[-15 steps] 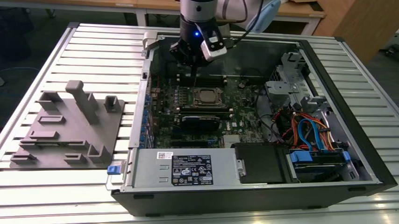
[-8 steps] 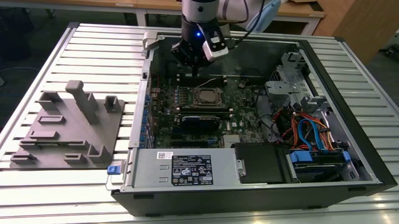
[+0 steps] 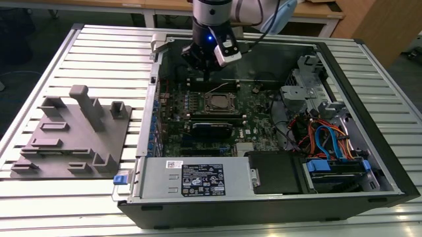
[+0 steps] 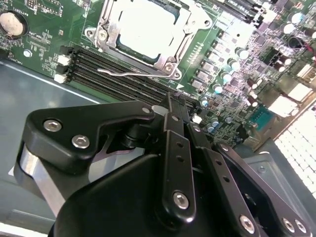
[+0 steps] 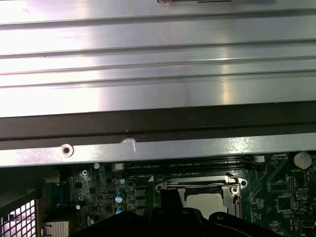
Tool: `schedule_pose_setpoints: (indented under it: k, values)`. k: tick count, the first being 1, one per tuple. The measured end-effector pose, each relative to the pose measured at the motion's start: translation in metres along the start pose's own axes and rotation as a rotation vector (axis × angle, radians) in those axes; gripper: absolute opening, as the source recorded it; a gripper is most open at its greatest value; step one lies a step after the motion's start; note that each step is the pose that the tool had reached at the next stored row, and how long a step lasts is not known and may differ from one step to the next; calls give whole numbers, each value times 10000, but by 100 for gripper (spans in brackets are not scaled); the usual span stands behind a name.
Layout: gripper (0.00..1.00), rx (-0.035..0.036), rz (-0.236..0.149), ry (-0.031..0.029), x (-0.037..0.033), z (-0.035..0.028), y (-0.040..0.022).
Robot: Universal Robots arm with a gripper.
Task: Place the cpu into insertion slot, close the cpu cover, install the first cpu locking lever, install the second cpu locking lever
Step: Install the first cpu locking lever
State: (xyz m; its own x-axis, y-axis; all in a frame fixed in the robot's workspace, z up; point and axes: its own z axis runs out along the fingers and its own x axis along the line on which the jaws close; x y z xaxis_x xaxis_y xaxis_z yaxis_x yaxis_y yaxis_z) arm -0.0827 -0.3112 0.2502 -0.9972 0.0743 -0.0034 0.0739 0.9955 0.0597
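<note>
In both wrist views my end effector [image 4: 170, 106] [image 5: 170, 202] hides part of the green board [image 4: 44, 44] [image 5: 276, 197] from me. The second wrist view's edge crops the cpu cover [image 4: 143, 58].

- Grey moulded fixture [image 3: 72, 133], on slatted desk [image 3: 105, 49], exterior view's left.
- Open black computer case [image 3: 264, 215], beside fixture.
- Labelled power supply [image 3: 197, 180]; blue and orange cables [image 3: 327, 138] inside.

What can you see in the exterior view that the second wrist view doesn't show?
Exterior view: the whole computer case, a grey tray on the exterior view's left, blue and orange cables. Second wrist view: a round coin battery and a thin wire lever beside the insertion slot. Both: the cpu sitting in that slot, and the gripper.
</note>
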Motion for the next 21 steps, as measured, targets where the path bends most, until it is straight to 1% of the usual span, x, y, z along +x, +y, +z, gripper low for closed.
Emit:
schedule_pose_setpoints:
  k: [4, 5, 12, 21]
  values:
    - [10, -3, -3, -4, -8, 26, -1]
    - [10, -3, -83, -5, -23, 61, -2]
    - [10, -3, -83, -5, -108, 102, 2]
    - [10, -3, -83, -5, -160, 188, 1]
